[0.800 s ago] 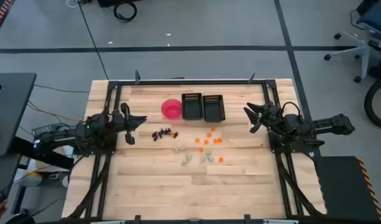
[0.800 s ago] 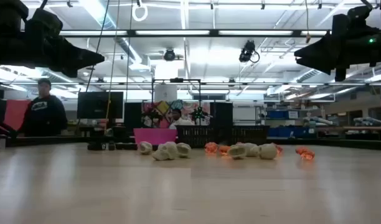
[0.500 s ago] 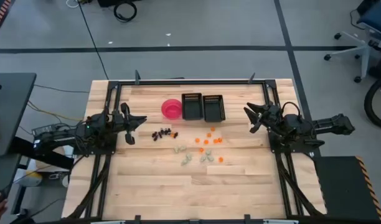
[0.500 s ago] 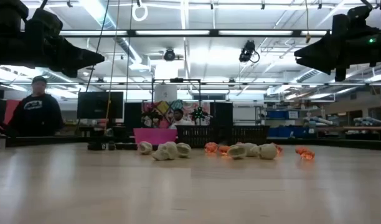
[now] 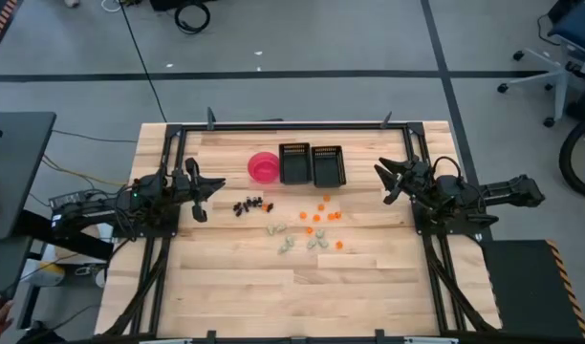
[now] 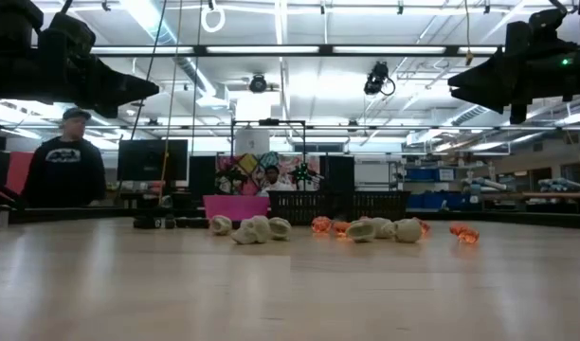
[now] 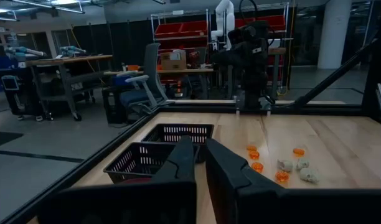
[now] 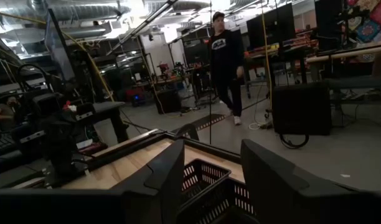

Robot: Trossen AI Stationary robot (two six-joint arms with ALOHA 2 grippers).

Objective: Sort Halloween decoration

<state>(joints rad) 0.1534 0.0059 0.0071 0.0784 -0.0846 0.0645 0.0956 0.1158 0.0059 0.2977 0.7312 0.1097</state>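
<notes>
The decoration lies on the table in three loose groups. Dark pieces (image 5: pixel 249 204) lie at the left. Orange pieces (image 5: pixel 323 212) lie right of the middle. Pale greenish-white pieces (image 5: pixel 297 239) lie nearer the near edge. In the low view the pale pieces (image 6: pixel 257 228) and the orange pieces (image 6: pixel 323 225) rest on the wood. My left gripper (image 5: pixel 214 191) hovers above the table's left side, left of the dark pieces. Its fingers stand a narrow gap apart (image 7: pixel 200 158) and hold nothing. My right gripper (image 5: pixel 382 182) hovers at the right side, open (image 8: pixel 212 168) and empty.
A pink round bowl (image 5: pixel 264 166) and two black mesh trays (image 5: pixel 293 162) (image 5: pixel 328 164) stand in a row at the table's far middle. A black frame (image 5: pixel 292 124) borders the table. A person (image 6: pixel 70 166) stands in the room beyond the far edge.
Neither gripper nor any piece has moved. The person in the room beyond the table has walked a few steps.
</notes>
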